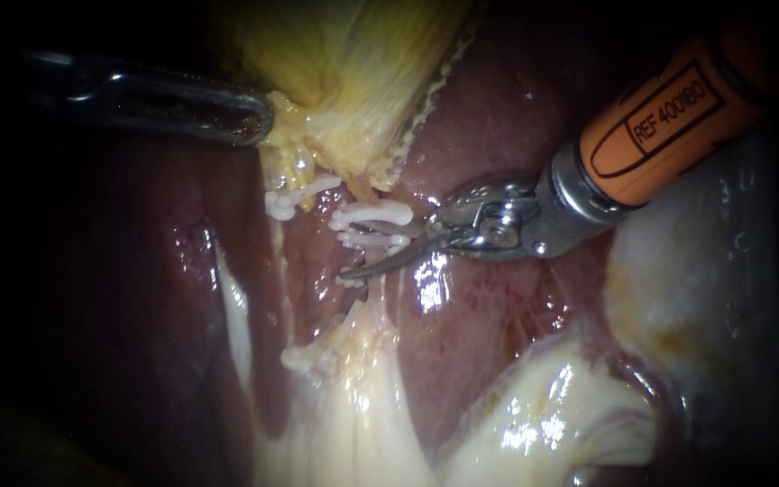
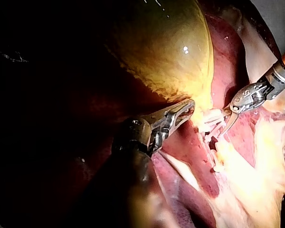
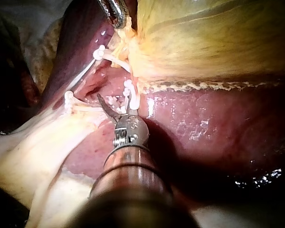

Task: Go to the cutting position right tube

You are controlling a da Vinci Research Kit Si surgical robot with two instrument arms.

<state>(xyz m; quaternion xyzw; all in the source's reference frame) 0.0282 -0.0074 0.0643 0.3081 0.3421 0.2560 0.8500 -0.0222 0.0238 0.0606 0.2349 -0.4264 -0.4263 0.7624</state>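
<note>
Approach judged near complete: centre frame, the right instrument (image 1: pixel 534 203) holds its hand (image 1: pixel 388 245) wide astride the right tube (image 1: pixel 360 227); next, seat it between the clips (image 1: pixel 373 214); left instrument (image 1: pixel 182 104) clamps the gallbladder (image 1: pixel 353 81).

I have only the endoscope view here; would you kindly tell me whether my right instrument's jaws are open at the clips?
Observer: Yes. The right wrist view shows the right instrument with both blades apart, one beside a white clip.
Operator: Thank you; is my left instrument holding anything?
Observer: In the left wrist view the left instrument has its jaws shut on the gallbladder at its narrow end.
</note>
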